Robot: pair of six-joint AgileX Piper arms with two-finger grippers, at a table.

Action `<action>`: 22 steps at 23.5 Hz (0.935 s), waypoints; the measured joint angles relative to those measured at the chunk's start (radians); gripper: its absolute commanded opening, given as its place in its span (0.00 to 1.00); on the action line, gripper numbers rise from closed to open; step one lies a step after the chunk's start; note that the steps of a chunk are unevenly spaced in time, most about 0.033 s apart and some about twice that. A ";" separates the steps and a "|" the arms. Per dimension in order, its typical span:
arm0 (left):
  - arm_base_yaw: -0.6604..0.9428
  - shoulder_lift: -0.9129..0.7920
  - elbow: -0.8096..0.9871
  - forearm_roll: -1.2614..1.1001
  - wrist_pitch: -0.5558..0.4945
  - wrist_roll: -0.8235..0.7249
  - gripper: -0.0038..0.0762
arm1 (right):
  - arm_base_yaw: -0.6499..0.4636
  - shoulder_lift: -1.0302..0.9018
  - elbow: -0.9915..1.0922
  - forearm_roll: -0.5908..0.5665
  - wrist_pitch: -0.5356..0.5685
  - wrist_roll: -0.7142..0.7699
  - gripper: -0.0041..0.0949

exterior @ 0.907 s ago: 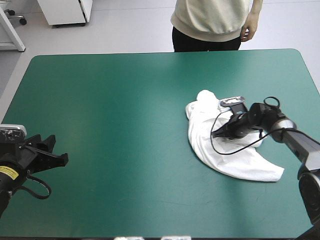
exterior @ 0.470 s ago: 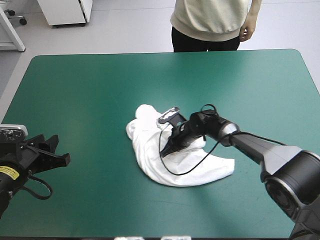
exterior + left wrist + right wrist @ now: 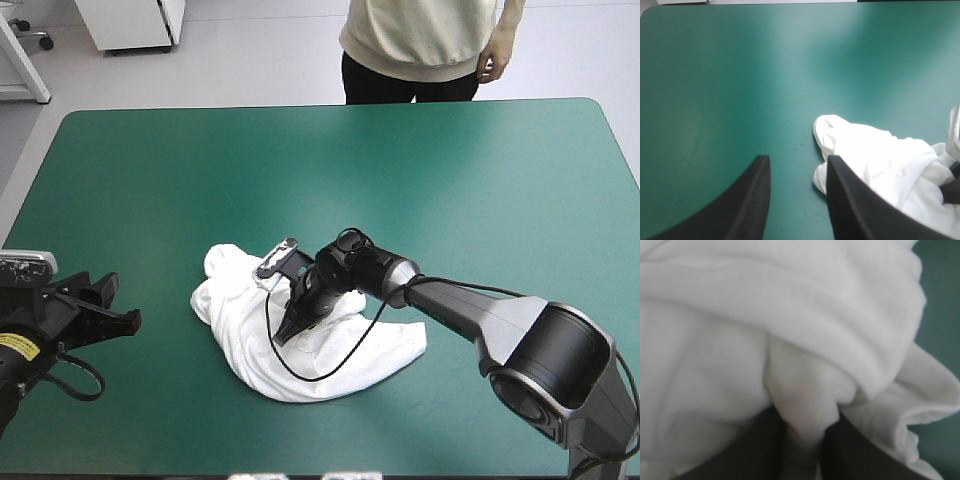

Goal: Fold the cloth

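We see the T-shirt as a crumpled white heap near the table's middle, one fold pinched in our right gripper, while our left gripper gapes empty.

The T-shirt is soft white cloth, matt and heavily creased; close up in the right wrist view the fabric looks fine and slightly fuzzy, with a thicker hemmed edge. The teal-green cover is smooth and flat with a faint satin sheen and a few light scuffs. The left gripper has black fingers that look like smooth plastic, dull with a soft gloss. The right arm has smooth grey and black shells, lightly shiny
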 measured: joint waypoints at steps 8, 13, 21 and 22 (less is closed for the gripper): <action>0.000 0.000 0.000 -0.001 0.016 0.001 0.42 | -0.001 -0.145 0.000 -0.053 0.095 0.043 0.63; 0.000 0.001 -0.001 -0.003 0.095 0.005 0.56 | -0.001 -0.365 0.000 -0.185 0.237 0.149 0.63; 0.000 0.249 -0.004 -0.002 0.076 -0.028 0.57 | -0.001 -0.752 0.003 -0.408 0.487 0.366 0.63; 0.000 0.304 -0.004 -0.003 0.057 -0.023 0.57 | -0.001 -0.797 0.009 -0.410 0.490 0.381 0.63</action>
